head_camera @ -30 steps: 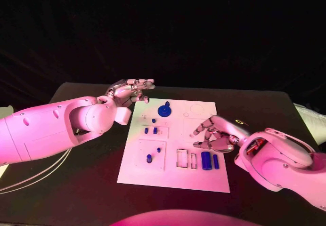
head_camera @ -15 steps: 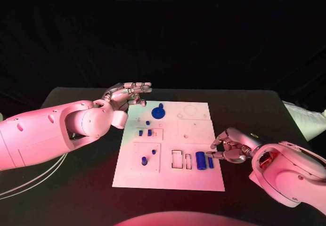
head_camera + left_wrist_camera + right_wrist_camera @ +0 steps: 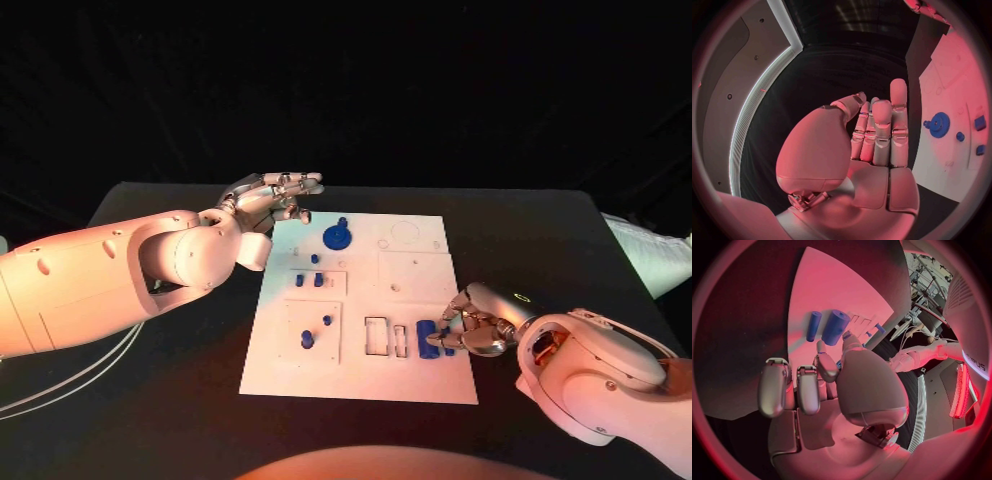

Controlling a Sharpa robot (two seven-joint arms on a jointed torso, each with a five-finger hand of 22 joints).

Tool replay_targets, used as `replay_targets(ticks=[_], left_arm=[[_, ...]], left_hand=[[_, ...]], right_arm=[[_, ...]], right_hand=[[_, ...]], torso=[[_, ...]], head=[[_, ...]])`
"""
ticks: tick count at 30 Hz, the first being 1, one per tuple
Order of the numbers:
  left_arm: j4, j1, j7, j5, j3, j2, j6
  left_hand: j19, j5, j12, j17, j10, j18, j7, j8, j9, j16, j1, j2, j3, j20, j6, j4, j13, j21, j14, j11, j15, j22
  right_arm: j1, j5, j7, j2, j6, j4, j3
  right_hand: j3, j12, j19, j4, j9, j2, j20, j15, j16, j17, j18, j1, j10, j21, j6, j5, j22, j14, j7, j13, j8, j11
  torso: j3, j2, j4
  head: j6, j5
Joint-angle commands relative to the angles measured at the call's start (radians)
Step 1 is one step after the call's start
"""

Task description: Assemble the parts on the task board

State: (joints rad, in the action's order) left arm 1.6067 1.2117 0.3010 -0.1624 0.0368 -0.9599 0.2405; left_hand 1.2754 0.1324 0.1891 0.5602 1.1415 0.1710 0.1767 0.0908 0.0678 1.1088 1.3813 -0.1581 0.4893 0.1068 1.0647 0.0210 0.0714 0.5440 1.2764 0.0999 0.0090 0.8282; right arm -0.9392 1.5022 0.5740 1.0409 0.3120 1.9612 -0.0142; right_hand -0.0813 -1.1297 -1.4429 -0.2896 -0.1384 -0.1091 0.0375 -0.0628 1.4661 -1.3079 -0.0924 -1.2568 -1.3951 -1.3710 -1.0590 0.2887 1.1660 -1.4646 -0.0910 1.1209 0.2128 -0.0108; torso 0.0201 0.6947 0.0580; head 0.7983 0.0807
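My right hand point(image 3: 473, 322) is at the task board point(image 3: 361, 375)'s right edge, fingers curled beside two blue cylinders point(image 3: 428, 335); whether they grip, I can't tell. Next: secure one. Left hand point(image 3: 274, 196) hovers, fingers apart.

I can read no word, number or label on the task board point(image 3: 418, 385), its blue parts point(image 3: 336, 237) or my hands, and the dark lettering on my own white casing is too cut off to read.
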Motion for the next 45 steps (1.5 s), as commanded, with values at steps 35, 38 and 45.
replay_targets(ticks=[35,38,45], left_arm=[[0.006,0.001,-0.001,0.003,0.000,0.001,-0.024],[0.006,0.001,-0.001,0.003,0.000,0.000,-0.025],[0.007,0.001,-0.001,0.003,0.000,0.001,-0.026]], left_hand=[[-0.003,0.004,0.005,-0.005,-0.009,0.010,0.000,0.003,0.000,-0.004,0.000,-0.003,0.000,-0.001,-0.007,-0.008,-0.001,-0.004,-0.007,0.000,0.001,-0.001],[-0.003,0.004,0.005,-0.005,-0.009,0.010,0.000,0.003,0.000,-0.004,0.000,-0.003,0.000,-0.001,-0.007,-0.008,-0.001,-0.004,-0.007,0.000,0.001,-0.001],[-0.003,0.004,0.005,-0.005,-0.009,0.010,0.000,0.003,0.000,-0.004,0.000,-0.003,0.000,-0.001,-0.007,-0.008,-0.001,-0.004,-0.007,0.000,0.001,-0.001]], right_arm=[[0.039,0.070,0.025,-0.088,0.022,-0.072,0.000],[0.039,0.045,0.022,-0.074,0.093,-0.045,-0.006],[0.032,-0.024,0.015,-0.064,0.177,0.004,-0.018]], right_hand=[[-0.007,-0.040,-0.010,0.022,-0.059,0.110,-0.016,-0.021,0.020,-0.084,0.019,-0.079,-0.011,-0.017,-0.048,0.043,0.027,-0.076,0.029,0.071,0.071,0.027],[-0.003,-0.039,-0.012,0.023,-0.064,0.117,-0.018,-0.023,0.023,-0.089,0.020,-0.087,-0.013,-0.019,-0.048,0.049,0.032,-0.077,0.031,0.073,0.074,0.029],[-0.017,-0.037,-0.014,0.005,-0.076,0.117,-0.020,-0.024,0.026,-0.097,0.021,-0.065,-0.017,-0.022,-0.046,0.080,0.037,-0.078,0.031,0.078,0.077,0.030]], torso=[[-0.0001,-0.001,0.0008],[0.0001,-0.001,0.0006],[0.0007,-0.001,0.0005]], head=[[0.005,0.009],[0.005,0.009],[0.003,0.008]])
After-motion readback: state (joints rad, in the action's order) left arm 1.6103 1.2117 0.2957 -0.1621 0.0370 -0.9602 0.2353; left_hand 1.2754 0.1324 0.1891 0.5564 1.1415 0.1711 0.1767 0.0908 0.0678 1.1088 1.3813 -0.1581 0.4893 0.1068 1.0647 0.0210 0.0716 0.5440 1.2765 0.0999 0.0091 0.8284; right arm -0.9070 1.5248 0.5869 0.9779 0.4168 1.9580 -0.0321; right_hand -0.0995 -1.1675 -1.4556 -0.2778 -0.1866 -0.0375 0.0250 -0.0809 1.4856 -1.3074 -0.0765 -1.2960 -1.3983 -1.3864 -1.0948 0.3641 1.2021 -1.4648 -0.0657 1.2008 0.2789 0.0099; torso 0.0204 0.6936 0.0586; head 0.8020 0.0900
